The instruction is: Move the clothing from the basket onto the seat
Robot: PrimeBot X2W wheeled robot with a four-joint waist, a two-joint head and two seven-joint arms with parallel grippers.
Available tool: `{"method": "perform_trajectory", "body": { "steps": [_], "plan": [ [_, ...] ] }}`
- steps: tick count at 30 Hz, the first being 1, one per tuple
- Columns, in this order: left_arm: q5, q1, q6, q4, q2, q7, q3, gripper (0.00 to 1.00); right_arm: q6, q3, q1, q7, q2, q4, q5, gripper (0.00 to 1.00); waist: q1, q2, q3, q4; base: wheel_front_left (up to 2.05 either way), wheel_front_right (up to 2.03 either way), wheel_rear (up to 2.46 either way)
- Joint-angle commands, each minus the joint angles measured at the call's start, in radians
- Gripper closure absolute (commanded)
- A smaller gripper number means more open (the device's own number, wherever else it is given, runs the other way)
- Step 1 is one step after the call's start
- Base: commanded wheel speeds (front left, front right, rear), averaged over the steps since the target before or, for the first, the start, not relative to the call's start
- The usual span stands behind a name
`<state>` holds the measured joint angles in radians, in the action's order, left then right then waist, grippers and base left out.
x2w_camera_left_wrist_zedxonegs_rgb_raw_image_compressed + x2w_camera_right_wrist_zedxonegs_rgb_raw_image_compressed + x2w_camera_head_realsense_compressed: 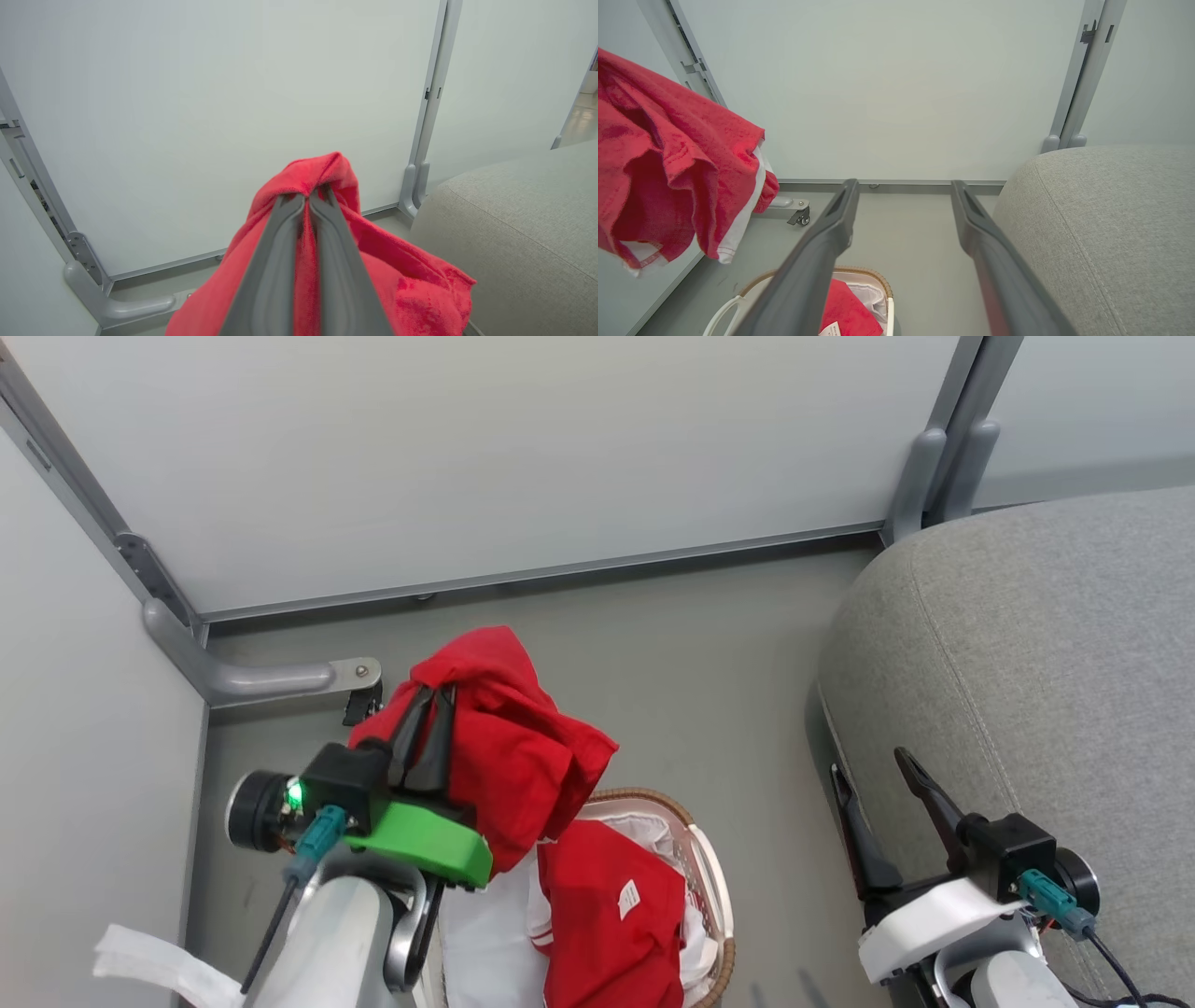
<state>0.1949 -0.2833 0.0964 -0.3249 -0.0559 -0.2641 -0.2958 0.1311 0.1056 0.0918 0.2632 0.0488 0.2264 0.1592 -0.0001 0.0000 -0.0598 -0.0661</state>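
Observation:
My left gripper [437,691] is shut on a red garment [509,747] and holds it up in the air above the basket [714,887]. The fabric drapes over both closed fingers [280,242]. In the right wrist view the lifted garment [668,158] hangs at the left with a white cuff showing. Another red garment [607,915] with a small white label lies in the white basket [728,308] on its cloth liner. The grey seat [1036,681] is at the right. Beside its near edge my right gripper [873,775] stands open and holds nothing.
White partition panels with grey metal frames [952,439] wall in the back and left. A grey panel foot with a caster [271,677] sticks out onto the floor behind the basket. Bare grey floor [719,663] lies between basket and seat.

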Motion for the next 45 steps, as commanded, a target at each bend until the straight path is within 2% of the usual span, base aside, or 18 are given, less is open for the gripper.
{"method": "perform_trajectory", "body": {
  "steps": [1, 9, 15, 22, 27, 36, 45],
  "plan": [
    [0.011, -0.03, 0.006, 0.02, -0.001, -0.001, 0.011, 1.0, -0.001, 0.004, -0.016, 0.002, 0.004, 0.004, 0.007, 0.0, 0.0001, 0.0, 0.019, 0.003, 0.0, 0.0, 0.0],
    [0.033, -0.098, 0.016, 0.092, 0.004, -0.001, 0.03, 1.0, -0.001, 0.044, -0.044, 0.002, 0.004, 0.015, 0.002, 0.0, 0.0001, 0.0, 0.034, 0.007, 0.0, 0.0, 0.0],
    [0.08, -0.11, 0.007, 0.111, 0.004, -0.001, -0.001, 1.0, -0.001, 0.213, -0.023, 0.002, 0.013, 0.023, -0.056, 0.0, 0.0001, 0.0, 0.036, 0.018, 0.0, 0.0, 0.0],
    [0.116, -0.123, -0.009, 0.122, 0.004, -0.001, -0.068, 1.0, -0.001, 0.377, 0.071, 0.002, 0.04, 0.079, 0.009, 0.0, 0.0001, 0.0, 0.034, 0.043, 0.0, 0.0, 0.0],
    [0.138, -0.138, -0.017, 0.127, 0.004, -0.001, -0.111, 1.0, -0.001, 0.452, 0.17, 0.002, 0.025, 0.149, 0.043, 0.0, 0.0001, 0.0, 0.026, 0.069, 0.0, 0.0, 0.0],
    [0.156, -0.16, -0.023, 0.134, 0.004, -0.001, -0.179, 1.0, -0.001, 0.517, 0.281, 0.002, 0.004, 0.235, 0.085, 0.0, 0.0001, 0.0, 0.018, 0.113, 0.0, 0.0, 0.0],
    [0.18, -0.17, -0.033, 0.139, 0.004, -0.001, -0.23, 1.0, -0.001, 0.521, 0.325, 0.002, 0.004, 0.201, 0.146, 0.01, 0.0001, 0.0, 0.006, 0.125, 0.0, 0.0, 0.0]
  ]
}}
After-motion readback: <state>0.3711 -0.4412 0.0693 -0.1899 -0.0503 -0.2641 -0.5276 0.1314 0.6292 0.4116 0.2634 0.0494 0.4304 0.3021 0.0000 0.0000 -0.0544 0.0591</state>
